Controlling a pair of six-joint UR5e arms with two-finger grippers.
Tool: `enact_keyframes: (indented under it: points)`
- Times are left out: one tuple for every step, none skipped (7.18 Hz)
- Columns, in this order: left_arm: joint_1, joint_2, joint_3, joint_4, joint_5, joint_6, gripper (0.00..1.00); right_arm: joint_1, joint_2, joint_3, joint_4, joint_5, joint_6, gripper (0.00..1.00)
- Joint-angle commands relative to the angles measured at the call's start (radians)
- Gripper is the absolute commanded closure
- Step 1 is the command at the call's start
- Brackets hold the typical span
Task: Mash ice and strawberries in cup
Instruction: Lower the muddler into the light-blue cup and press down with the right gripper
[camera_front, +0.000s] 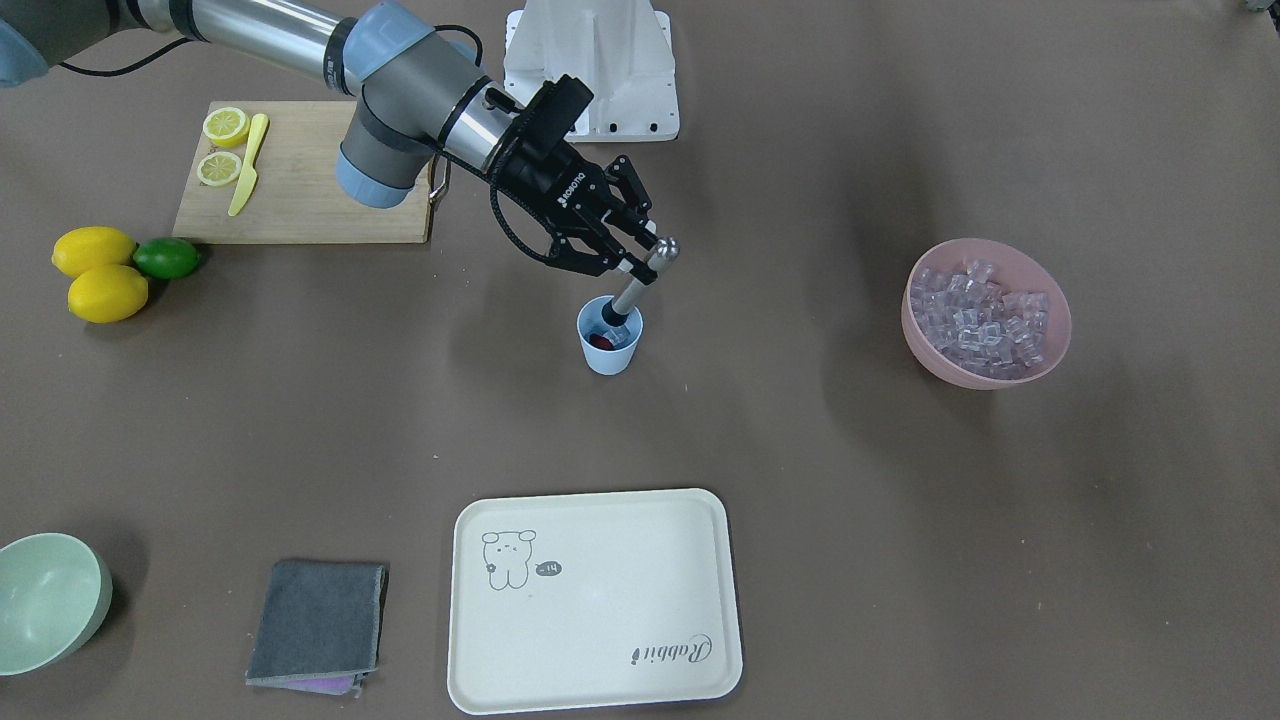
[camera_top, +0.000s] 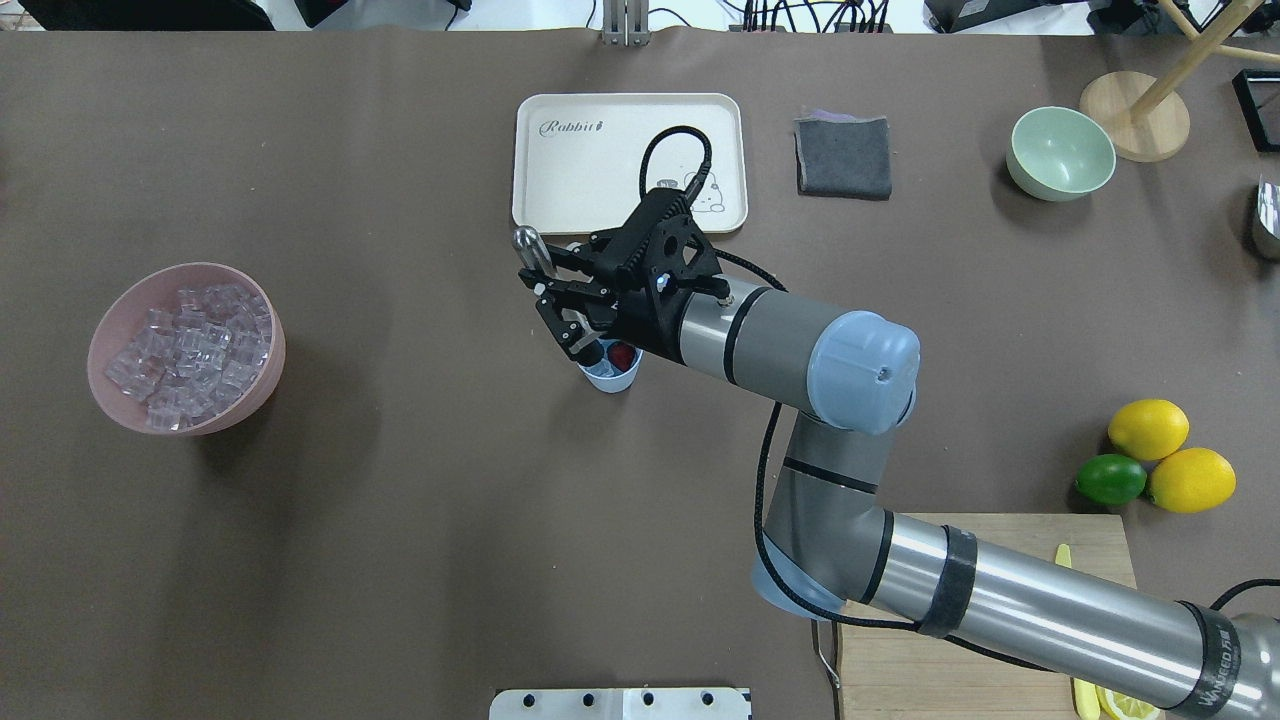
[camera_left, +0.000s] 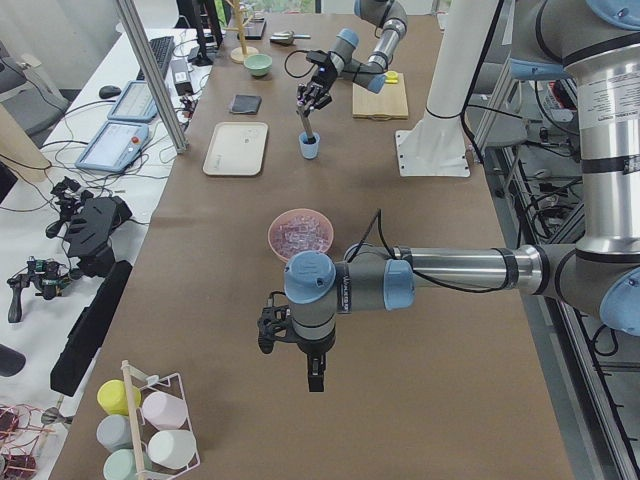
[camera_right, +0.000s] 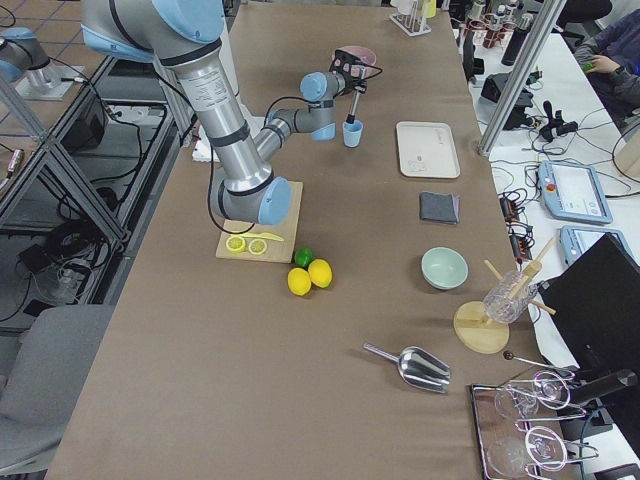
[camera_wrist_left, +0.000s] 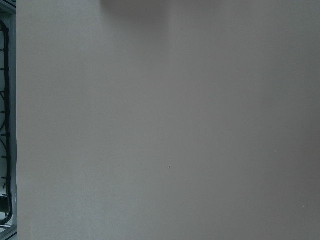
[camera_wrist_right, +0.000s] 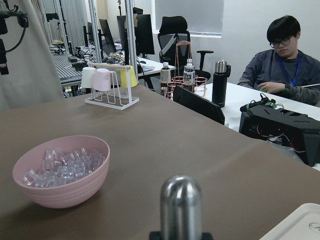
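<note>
Plastic, pale blue tapered cup (camera_front: 612, 354) at frame centre looks light, tippable; right gripper (camera_front: 640, 262) clamps a slick steel muddler (camera_front: 630, 292) by its upper shaft, tip inside. Left gripper (camera_left: 313, 372): empty; open or closed, cannot tell.

Open table (camera_front: 800, 430) surrounds the cup (camera_front: 612, 355) — the tilted muddler (camera_front: 630, 296) blocks its mouth.

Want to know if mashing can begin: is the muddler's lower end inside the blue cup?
Yes, the muddler held by the right gripper slants down into the cup, its tip beside the strawberry.
</note>
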Motion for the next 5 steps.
enact_keyframes:
  points:
    - [0.000, 0.000, 0.000, -0.001, -0.001, 0.000, 0.02, 0.016, 0.029, 0.008, -0.023, 0.003, 0.003, 1.00]
    - [0.000, 0.000, 0.000, -0.001, -0.001, 0.000, 0.02, 0.019, 0.017, 0.003, -0.021, 0.006, 0.003, 1.00]
    - [0.000, 0.000, 0.000, -0.001, -0.001, 0.000, 0.02, 0.016, -0.026, -0.004, 0.009, 0.009, -0.002, 1.00]
    - [0.002, 0.000, 0.000, -0.001, -0.001, 0.000, 0.02, 0.014, -0.040, -0.042, 0.073, 0.009, -0.003, 1.00]
    - [0.002, 0.000, -0.001, -0.001, 0.001, 0.000, 0.02, 0.008, -0.038, -0.085, 0.124, 0.008, -0.005, 1.00]
